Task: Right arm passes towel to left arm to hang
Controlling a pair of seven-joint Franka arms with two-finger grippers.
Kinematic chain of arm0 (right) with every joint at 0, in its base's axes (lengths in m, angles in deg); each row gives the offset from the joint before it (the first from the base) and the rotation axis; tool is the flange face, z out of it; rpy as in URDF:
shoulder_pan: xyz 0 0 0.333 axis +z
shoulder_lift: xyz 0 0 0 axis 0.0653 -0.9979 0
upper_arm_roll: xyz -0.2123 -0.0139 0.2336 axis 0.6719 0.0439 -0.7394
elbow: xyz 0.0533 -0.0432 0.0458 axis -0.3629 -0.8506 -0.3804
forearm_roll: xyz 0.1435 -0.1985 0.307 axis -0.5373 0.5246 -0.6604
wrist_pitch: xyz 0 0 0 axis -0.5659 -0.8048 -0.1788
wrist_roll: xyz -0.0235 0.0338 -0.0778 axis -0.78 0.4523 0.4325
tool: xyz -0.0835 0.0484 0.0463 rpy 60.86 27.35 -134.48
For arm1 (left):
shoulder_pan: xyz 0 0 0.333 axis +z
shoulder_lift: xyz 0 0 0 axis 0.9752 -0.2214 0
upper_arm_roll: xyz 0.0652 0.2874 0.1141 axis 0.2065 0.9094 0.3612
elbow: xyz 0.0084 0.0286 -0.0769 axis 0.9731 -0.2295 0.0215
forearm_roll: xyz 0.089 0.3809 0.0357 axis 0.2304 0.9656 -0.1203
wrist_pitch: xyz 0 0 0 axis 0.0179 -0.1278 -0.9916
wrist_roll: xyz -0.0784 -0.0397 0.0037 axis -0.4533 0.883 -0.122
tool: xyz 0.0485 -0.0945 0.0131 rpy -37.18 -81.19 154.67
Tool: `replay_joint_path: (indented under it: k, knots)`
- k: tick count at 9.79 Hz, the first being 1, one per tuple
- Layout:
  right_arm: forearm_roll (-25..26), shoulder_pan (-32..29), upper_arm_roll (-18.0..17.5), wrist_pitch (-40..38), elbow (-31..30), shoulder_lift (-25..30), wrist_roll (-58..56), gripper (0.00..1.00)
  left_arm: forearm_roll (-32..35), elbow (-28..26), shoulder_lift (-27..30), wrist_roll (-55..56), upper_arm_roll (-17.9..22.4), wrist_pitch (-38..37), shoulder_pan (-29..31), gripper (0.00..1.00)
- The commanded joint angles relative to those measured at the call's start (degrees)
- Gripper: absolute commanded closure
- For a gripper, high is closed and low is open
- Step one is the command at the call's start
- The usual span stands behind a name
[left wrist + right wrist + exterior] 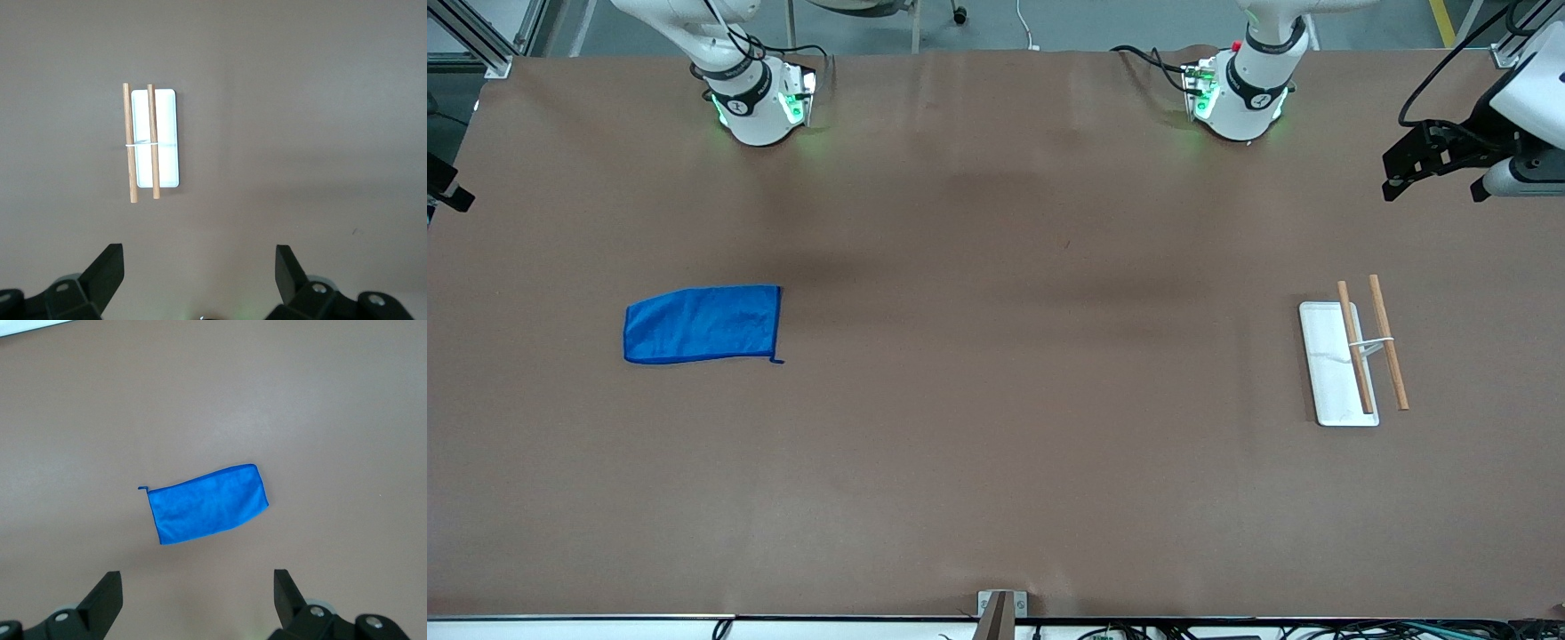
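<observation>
The blue towel [703,324] lies flat on the brown table toward the right arm's end; its small loop is at the corner nearer the front camera. It also shows in the right wrist view [208,503]. My right gripper [198,587] is open and empty, high above the table with the towel below it; only a black part of it [443,185] shows at the front view's edge. My left gripper [1396,173] is open and empty, up in the air at the left arm's end, and it shows in the left wrist view [199,267].
A rack [1334,364] with a white base and two wooden rods [1389,342] stands toward the left arm's end, and shows in the left wrist view [157,143]. The arm bases [756,98] [1240,93] stand along the table's edge.
</observation>
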Motion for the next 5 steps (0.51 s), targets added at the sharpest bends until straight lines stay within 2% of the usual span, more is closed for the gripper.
replay_joint_path:
  k: [1,3,4,5]
  knots:
    - [0.77,-0.11,-0.66,-0.76,0.81,-1.50,0.19,0.00,0.16,-0.61,-0.16,-0.43,-0.22,-3.51,0.35,0.00]
    - [0.68,-0.02,-0.75,-0.94,-0.59,-4.30,-1.64,0.00,0.16,-0.61,-0.16,-0.43,-0.31,-3.88,0.26,0.00]
    - [0.77,0.33,-0.66,1.58,-5.30,-4.84,-3.83,0.00,0.16,-0.52,-0.25,-0.52,-0.31,-3.88,0.26,0.00]
    - [0.77,0.50,-0.66,8.22,-12.48,-4.84,-4.12,0.00,0.16,-0.52,-0.33,-0.52,-0.31,-3.80,0.35,0.00]
